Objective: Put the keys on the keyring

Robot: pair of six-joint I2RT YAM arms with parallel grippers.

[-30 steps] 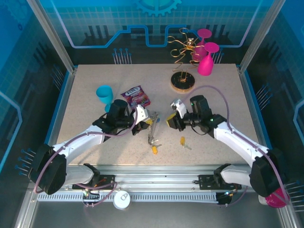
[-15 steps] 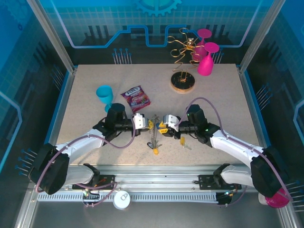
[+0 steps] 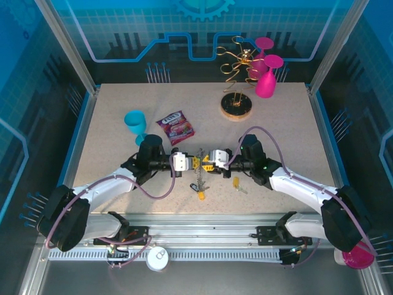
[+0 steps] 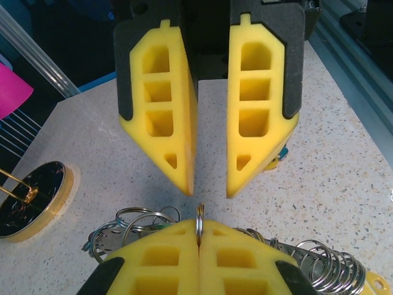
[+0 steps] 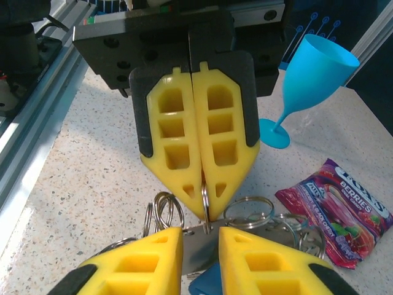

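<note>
My left gripper [image 3: 183, 161] is shut on the keyring [image 4: 199, 220], pinching a thin silver ring edge-on between its yellow pads [image 4: 166, 258]. Loose silver rings [image 4: 132, 221] bunch beside it, and a chain [image 3: 196, 178] hangs down to the table. My right gripper [image 3: 212, 161] faces it tip to tip. Its jaws stand open on either side of the ring [image 5: 205, 203], with nothing pinched. A silver blade with a blue head [image 5: 212, 284] hangs just under my right gripper [image 5: 201, 236]. Two yellow-headed keys [image 3: 200, 195] [image 3: 236, 182] lie on the table.
A snack packet [image 3: 176, 125] and a blue goblet [image 3: 136, 123] lie behind the left arm. The gold wire stand [image 3: 236, 106] and pink goblets [image 3: 266, 83] stand at the back right. The table's near edge rail [image 3: 202, 221] runs just below the keys.
My right gripper has swung left until its tips meet the left gripper's. The left gripper has turned almost in place with the ring still in its grip.
</note>
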